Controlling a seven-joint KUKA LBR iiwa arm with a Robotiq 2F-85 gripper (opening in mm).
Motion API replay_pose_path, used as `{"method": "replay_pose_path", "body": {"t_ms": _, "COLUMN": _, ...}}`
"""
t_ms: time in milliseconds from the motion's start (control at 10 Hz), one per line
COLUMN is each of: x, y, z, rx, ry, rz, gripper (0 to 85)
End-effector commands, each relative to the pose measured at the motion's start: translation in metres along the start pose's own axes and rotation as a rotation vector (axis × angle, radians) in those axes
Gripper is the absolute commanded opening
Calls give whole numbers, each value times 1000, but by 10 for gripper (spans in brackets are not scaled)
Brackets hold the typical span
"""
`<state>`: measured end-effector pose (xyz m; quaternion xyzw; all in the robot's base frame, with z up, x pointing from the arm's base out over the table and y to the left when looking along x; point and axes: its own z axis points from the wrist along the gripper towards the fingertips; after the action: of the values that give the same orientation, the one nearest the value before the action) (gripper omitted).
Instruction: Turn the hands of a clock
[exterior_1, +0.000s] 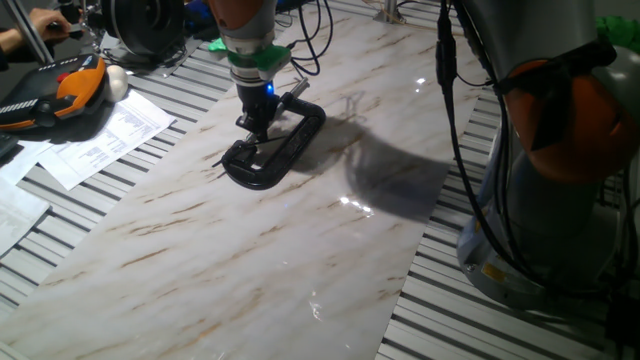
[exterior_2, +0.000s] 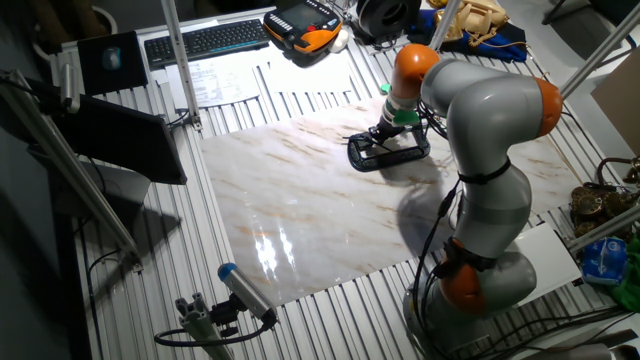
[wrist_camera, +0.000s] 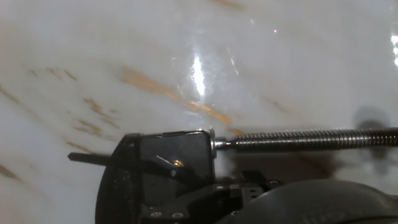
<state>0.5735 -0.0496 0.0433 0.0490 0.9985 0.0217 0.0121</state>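
With the tool (exterior_1: 256, 128) down on the clock (wrist_camera: 172, 163) held in the clamp (exterior_1: 275, 147) toward the worktop's (exterior_1: 250, 240) far edge, its opening hidden, a push could bend the thin hands (wrist_camera: 166, 163) or skid the unfixed clamp

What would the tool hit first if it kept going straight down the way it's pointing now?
Most likely the small clock held in the black C-clamp: the tool points down right above it. Depth is unclear; the fingertips may already be touching its hands.
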Motion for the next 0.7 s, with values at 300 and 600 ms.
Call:
{"method": "replay_pose_path", "body": {"t_ms": 300, "x": 4, "y": 4, "z": -3, "rx": -1, "ry": 2, "rz": 11, "gripper": 0}}
{"method": "replay_pose_path", "body": {"t_ms": 600, "x": 8, "y": 9, "z": -2, "rx": 3, "ry": 3, "rz": 18, "gripper": 0}}
